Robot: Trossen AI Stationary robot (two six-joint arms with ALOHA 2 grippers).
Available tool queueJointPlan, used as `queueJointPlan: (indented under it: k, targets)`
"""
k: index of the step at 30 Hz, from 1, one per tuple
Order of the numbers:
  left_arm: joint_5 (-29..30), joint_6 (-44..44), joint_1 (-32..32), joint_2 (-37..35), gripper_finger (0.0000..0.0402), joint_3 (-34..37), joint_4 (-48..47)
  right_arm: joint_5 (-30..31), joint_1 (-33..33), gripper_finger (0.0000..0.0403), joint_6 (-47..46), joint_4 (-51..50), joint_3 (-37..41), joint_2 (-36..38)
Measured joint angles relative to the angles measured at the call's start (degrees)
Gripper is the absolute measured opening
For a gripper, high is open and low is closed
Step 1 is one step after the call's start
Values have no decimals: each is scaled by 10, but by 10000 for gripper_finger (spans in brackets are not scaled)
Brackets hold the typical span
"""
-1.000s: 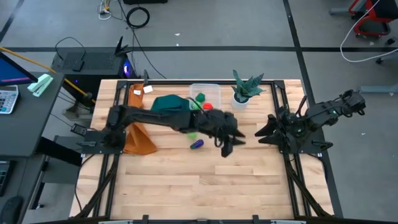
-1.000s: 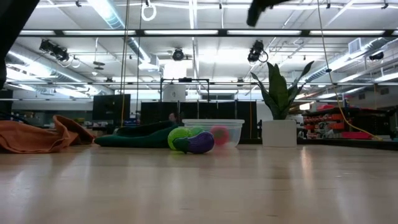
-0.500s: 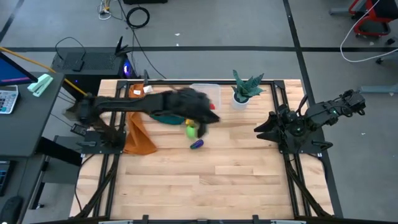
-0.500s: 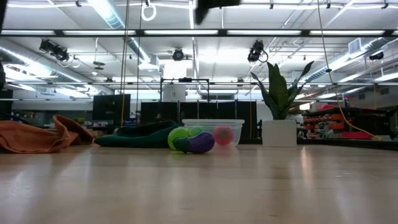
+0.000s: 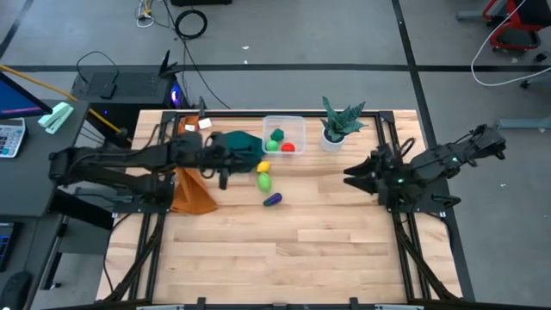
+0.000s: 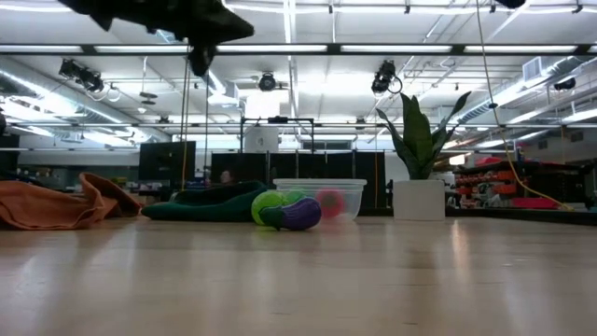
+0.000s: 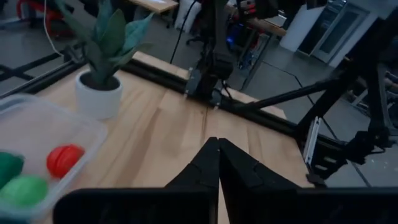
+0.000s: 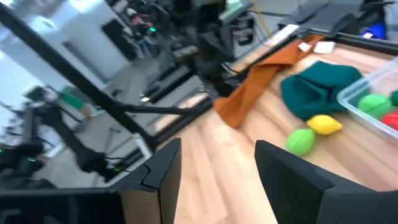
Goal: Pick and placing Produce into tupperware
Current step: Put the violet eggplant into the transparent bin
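The clear tupperware stands at the table's far side and holds a red piece, a dark green piece and a light green one. Just in front of it lie a yellow piece, a light green piece and a purple piece. My left gripper hovers high over the dark green cloth, shut and empty. My right gripper waits at the table's right, open, holding nothing.
A dark green cloth lies left of the tupperware, and an orange cloth lies near the left rail. A potted plant stands right of the tupperware. Paper tags sit at the far left. Bare wood spreads across the near half.
My left arm has swung from the table's middle right, past the tupperware, toward the left edge and now hangs over the dark green cloth, staying high. My right gripper has edged slightly toward the table's left. The loose pieces have kept their places.
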State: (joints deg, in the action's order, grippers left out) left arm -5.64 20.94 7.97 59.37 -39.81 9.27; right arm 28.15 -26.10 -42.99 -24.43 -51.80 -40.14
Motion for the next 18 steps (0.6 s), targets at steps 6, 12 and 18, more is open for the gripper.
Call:
queueJointPlan:
  k: [6, 12, 18]
  targets:
    - [-1, 14, -2, -85, 34, 66, -2, -5, 42, 167, -9, 2, 0, -69]
    - [-1, 23, -2, -160, 22, 117, -4, -94, 110, 167, -28, 20, 0, -148]
    - [-4, 44, -2, -231, 10, 170, -12, -162, 169, 167, -7, 98, 0, -214]
